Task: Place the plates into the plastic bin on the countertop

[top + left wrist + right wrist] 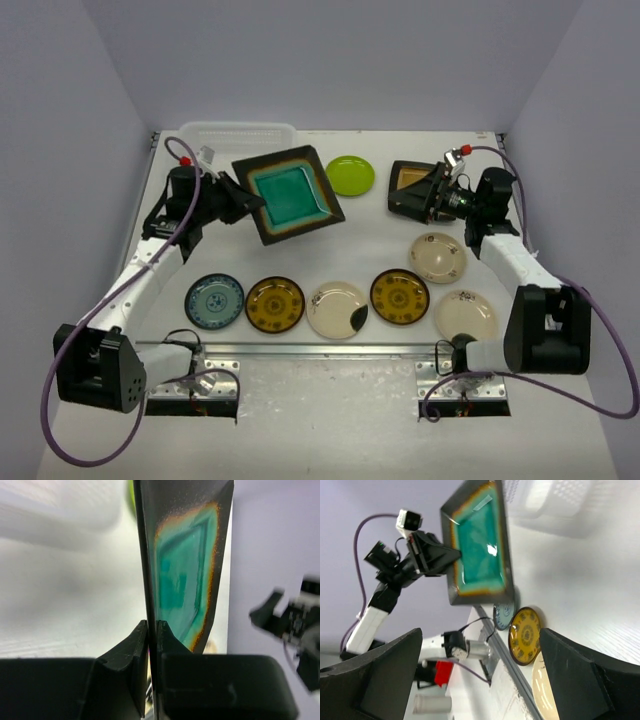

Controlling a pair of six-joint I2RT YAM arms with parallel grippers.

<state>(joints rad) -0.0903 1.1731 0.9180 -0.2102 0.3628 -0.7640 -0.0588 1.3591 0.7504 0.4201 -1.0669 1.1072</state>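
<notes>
Along the near edge of the countertop [375,235], just past the metal rail [320,350], five round plates are lying flat in a row, close together but apart: from the left, a blue patterned plate [214,301], a yellow-brown patterned plate [275,304], a cream plate with a dark patch [335,305], a second yellow-brown plate [400,296] and a plain cream plate [466,315]; a further cream plate [437,257] is sitting just beyond the row's right end.

Past the row, left of the middle, the left gripper [243,203] is clamping the teal square plate [290,193] by its left edge; in the left wrist view the jaws are pressing tight on either side of the dark rim; the plate is tilting and appears to be hanging clear of the surface, though the overhead view is not settling that.

A lime-green plate [350,175] is lying flat just beside the teal plate's far right corner; toward the far right corner, the amber square plate [412,182] is sitting with the right gripper [481,630] at its right side; that gripper's fingers are standing spread wide with nothing between them; whether they are touching the amber plate I cannot tell.

The plastic bin [237,133] is standing at the far left corner, just beyond the teal plate; none of these plates is lying inside it.
</notes>
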